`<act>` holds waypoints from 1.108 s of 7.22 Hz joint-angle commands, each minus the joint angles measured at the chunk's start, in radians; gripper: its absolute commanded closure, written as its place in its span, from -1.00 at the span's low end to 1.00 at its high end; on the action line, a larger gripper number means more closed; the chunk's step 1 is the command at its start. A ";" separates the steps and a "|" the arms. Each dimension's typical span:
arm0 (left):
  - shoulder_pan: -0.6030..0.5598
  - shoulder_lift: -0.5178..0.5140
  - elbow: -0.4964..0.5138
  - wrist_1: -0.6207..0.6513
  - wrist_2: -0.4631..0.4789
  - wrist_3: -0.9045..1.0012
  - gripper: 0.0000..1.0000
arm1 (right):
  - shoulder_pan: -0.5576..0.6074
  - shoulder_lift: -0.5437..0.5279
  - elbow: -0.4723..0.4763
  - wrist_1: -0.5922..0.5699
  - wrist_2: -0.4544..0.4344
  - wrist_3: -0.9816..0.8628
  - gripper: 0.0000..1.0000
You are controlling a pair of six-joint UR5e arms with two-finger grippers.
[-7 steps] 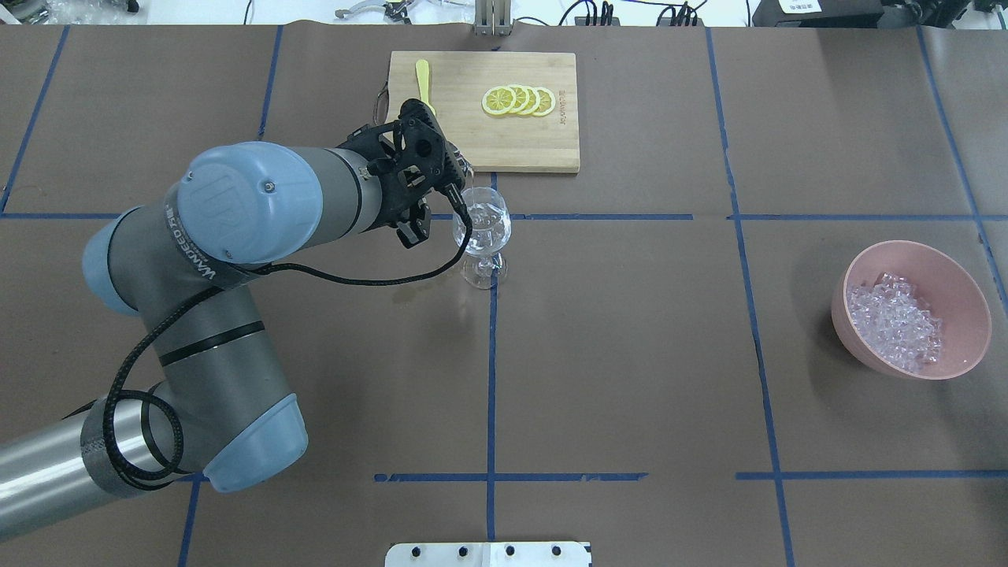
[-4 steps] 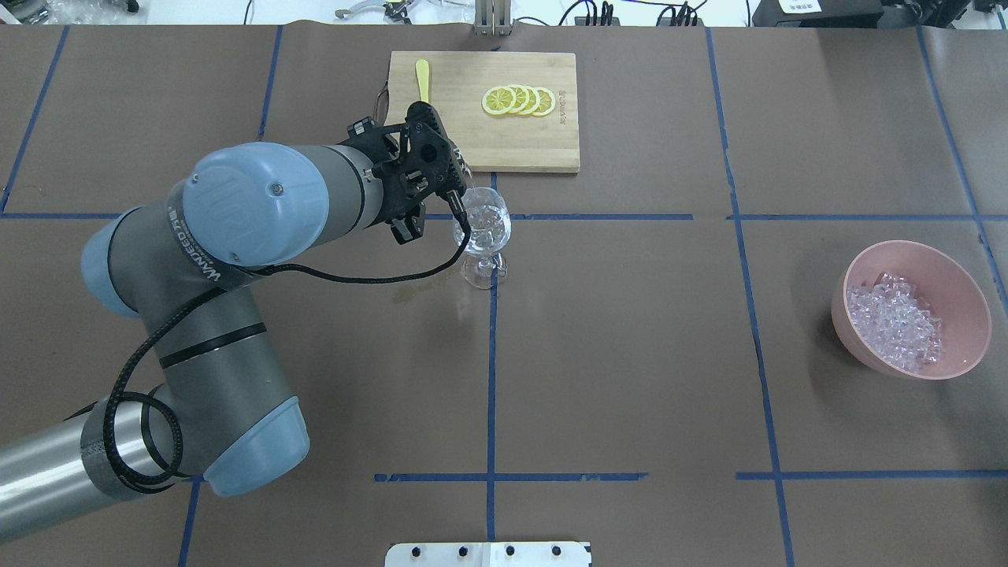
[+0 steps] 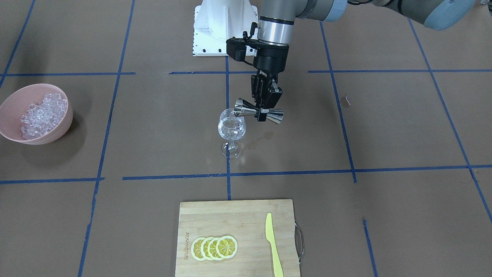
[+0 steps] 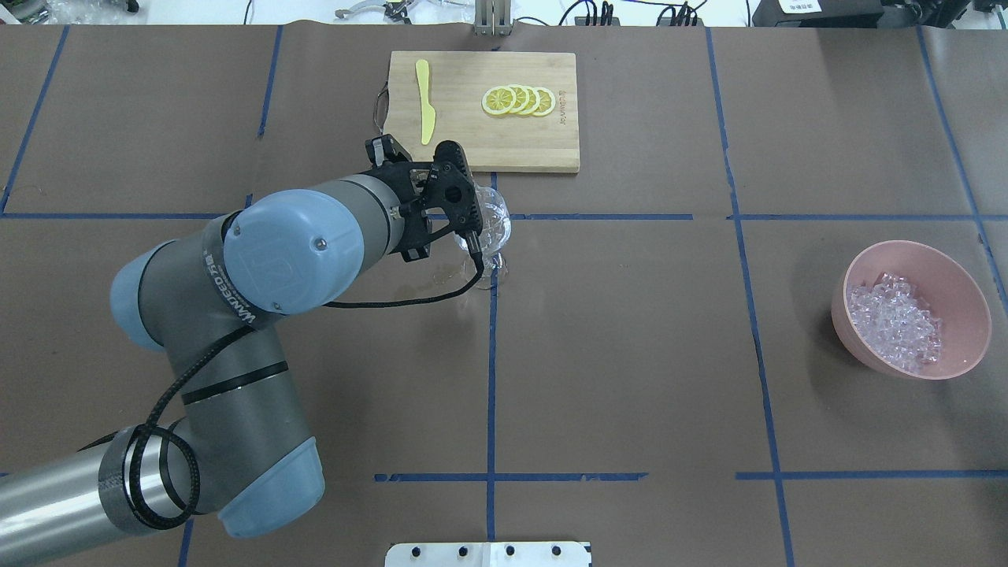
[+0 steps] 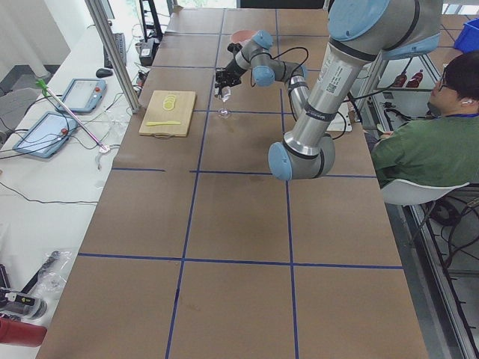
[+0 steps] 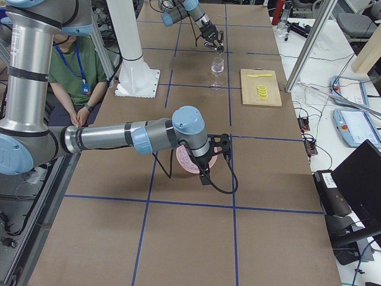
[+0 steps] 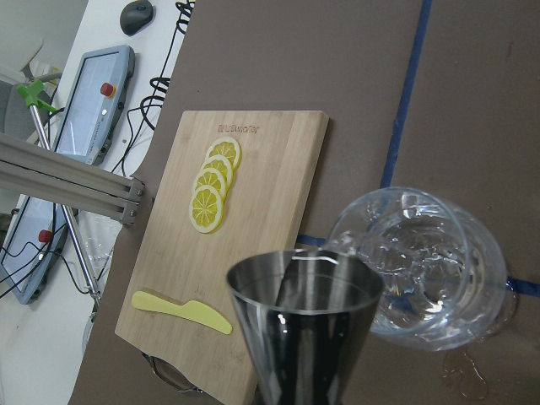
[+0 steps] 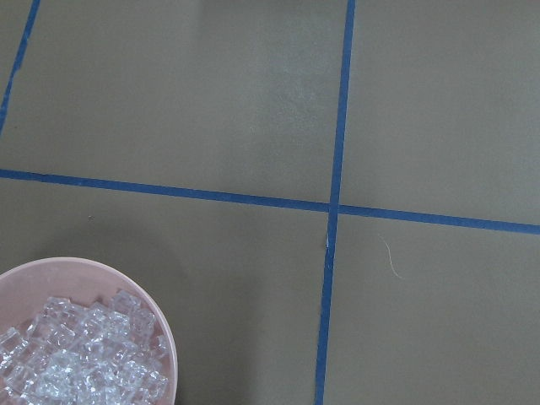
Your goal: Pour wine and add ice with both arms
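My left gripper (image 3: 264, 111) is shut on a steel jigger (image 3: 246, 111), which lies tipped on its side with its mouth at the rim of the wine glass (image 3: 231, 129). The left wrist view looks past the jigger (image 7: 304, 329) into the glass (image 7: 422, 270), where a little clear wine ripples. The ice (image 4: 894, 319) fills a pink bowl (image 4: 969, 283) at the table's right. My right gripper (image 6: 219, 148) hovers beside that bowl and shows only in the exterior right view, so I cannot tell whether it is open or shut. Its wrist view shows the ice (image 8: 76, 363).
A bamboo cutting board (image 3: 246, 215) beyond the glass carries lemon slices (image 3: 214, 247) and a yellow knife (image 3: 273, 246). A small wet patch (image 3: 255, 143) lies by the glass foot. A seated person (image 5: 426, 142) is behind the robot.
The left gripper has stayed beside the glass and its wrist has rolled, tipping the jigger. The knife on the board is now uncovered.
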 commanded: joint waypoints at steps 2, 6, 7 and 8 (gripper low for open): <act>0.010 0.000 -0.018 0.014 0.014 0.048 1.00 | 0.000 0.000 -0.002 0.000 0.000 0.000 -1.00; 0.012 -0.031 -0.056 0.172 0.080 0.155 1.00 | 0.000 0.000 -0.003 0.000 0.000 0.000 -1.00; 0.012 -0.039 -0.049 0.174 0.082 0.199 1.00 | 0.000 0.000 -0.003 0.000 0.000 0.000 -1.00; 0.013 -0.048 -0.049 0.174 0.083 0.227 1.00 | 0.000 0.000 -0.008 0.000 0.000 -0.002 -1.00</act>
